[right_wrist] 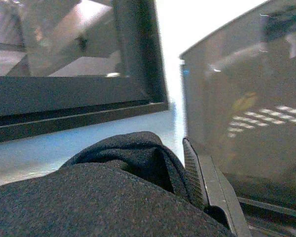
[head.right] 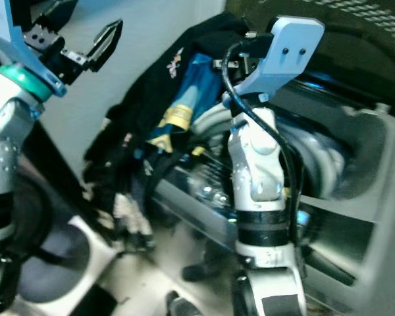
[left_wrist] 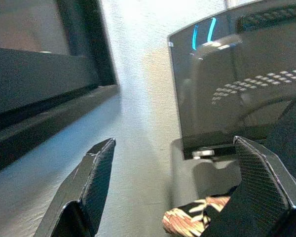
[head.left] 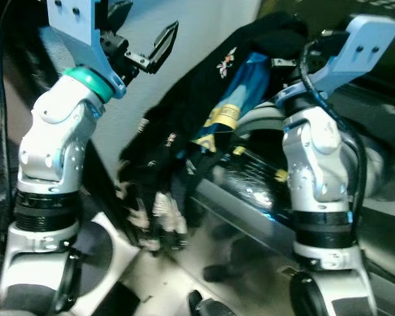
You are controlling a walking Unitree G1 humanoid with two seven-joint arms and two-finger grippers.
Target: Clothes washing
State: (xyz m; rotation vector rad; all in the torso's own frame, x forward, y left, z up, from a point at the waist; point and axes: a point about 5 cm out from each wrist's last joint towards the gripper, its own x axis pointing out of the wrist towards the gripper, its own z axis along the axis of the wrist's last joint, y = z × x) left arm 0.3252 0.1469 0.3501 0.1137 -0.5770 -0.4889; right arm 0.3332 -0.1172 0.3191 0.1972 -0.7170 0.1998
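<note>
Loading step in hand. Right tool (head.left: 296, 56) clenched on bundle of black and blue patterned clothes (head.left: 204, 118), held at 12 o'clock above dark washer drum opening (head.right: 316, 164). Left tool (head.left: 151, 49) released, at 10 o'clock. Next: carry bundle over opening, let go.

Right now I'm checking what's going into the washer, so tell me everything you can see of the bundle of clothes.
The bundle of clothes is mostly black fabric with pale printed motifs, wrapped around a blue piece with a yellow band. It looks soft and limp. Its top is raised beside the right tool, where dark cloth bunches against the fingers; the rest hangs over the washer's open rim and trails toward the floor. The left tool is open beside it, holding nothing.
</note>
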